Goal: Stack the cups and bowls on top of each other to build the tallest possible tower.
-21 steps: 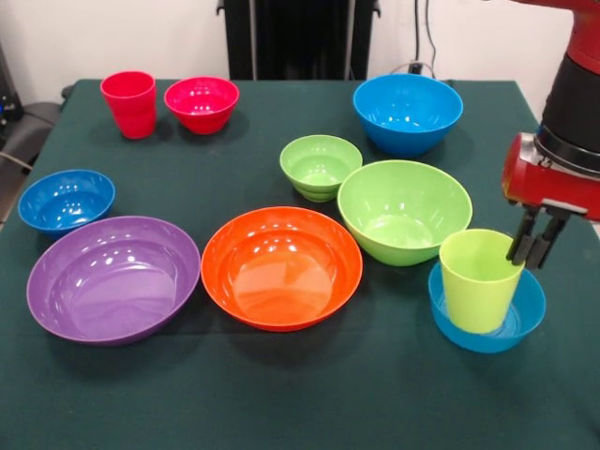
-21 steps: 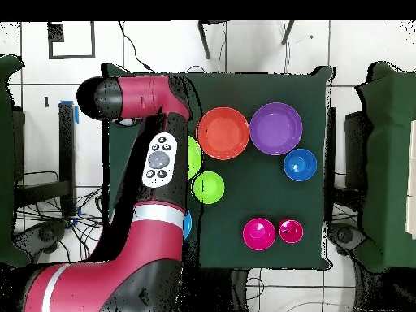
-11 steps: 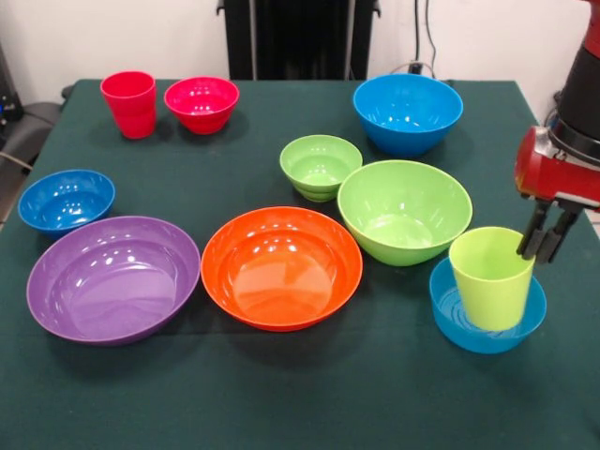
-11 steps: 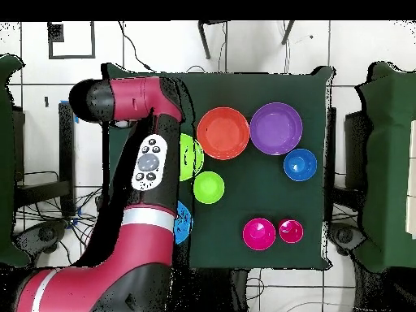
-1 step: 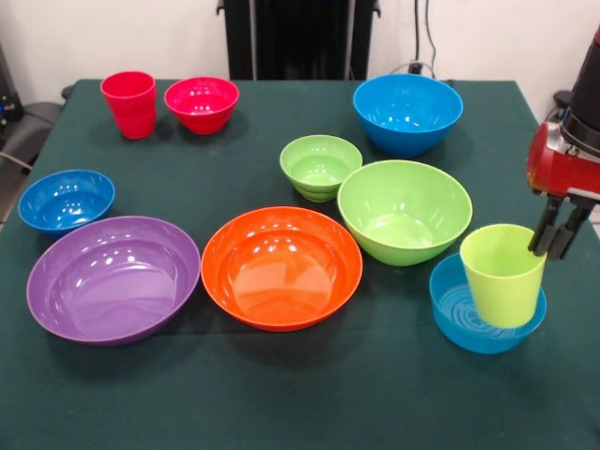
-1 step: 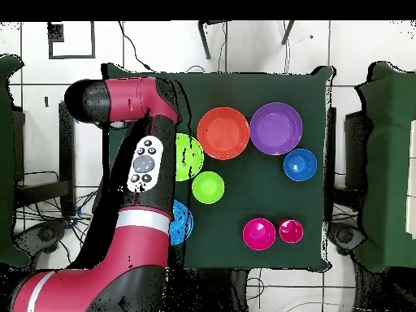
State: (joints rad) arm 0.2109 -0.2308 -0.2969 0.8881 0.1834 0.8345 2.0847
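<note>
Green cup (image 5: 503, 274) in teal bowl (image 5: 457, 314), fingers (image 5: 555, 231) beside (rim-side)

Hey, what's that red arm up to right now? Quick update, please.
Gripper shut on lime-green plastic tumbler, at its rim. Tumbler tilted inside small teal-blue plastic bowl. Large lime-green bowl sits close beside.

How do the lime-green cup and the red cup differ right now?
The lime-green cup sits tilted inside a small blue bowl at the near right; the red cup stands upright on the table at the far left. The claw is at the green cup's rim; it is nowhere near the red one. Both are smooth, open-topped tumblers of similar shape.
</note>
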